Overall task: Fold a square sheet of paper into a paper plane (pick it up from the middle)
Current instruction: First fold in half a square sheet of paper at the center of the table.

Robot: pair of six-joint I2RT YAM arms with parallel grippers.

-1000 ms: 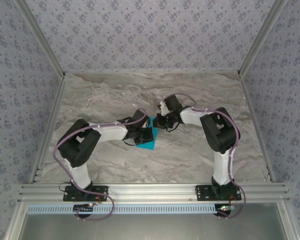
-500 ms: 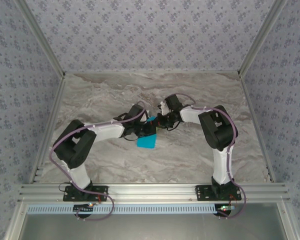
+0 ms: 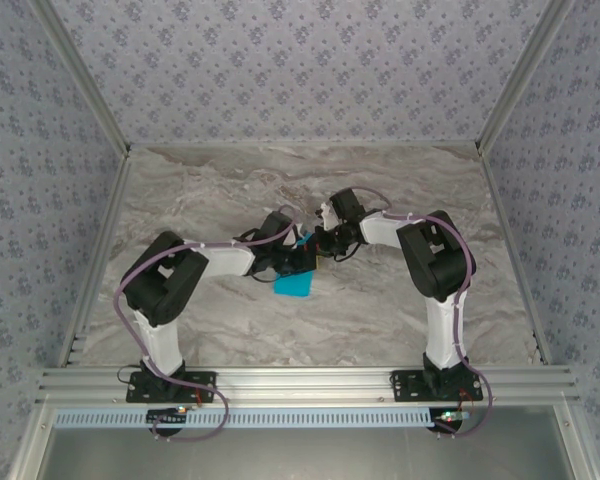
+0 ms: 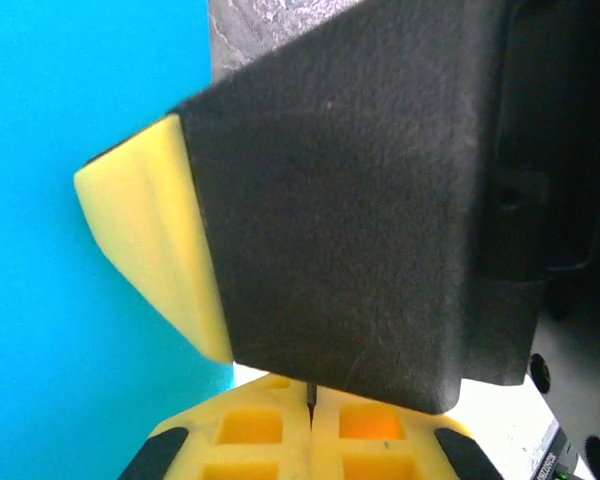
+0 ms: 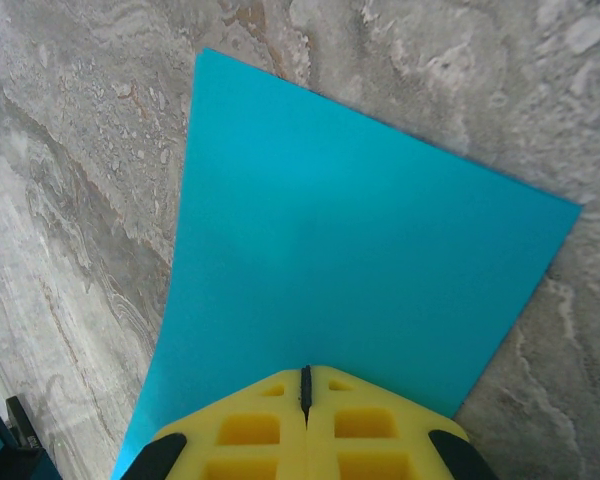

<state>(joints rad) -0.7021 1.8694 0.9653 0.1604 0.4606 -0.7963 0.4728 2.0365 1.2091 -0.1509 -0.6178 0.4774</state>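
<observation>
Right gripper: pressed together, pinching the edge of the paper.
Left gripper: pressed together; hold on paper unclear.
Done: paper lifted by its edge.
To do: seemingly all folds after the fold in half.

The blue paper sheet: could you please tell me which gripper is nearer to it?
Right: the right gripper is shut on an edge of the sheet. The left gripper is shut alongside it; contact unclear.
</observation>
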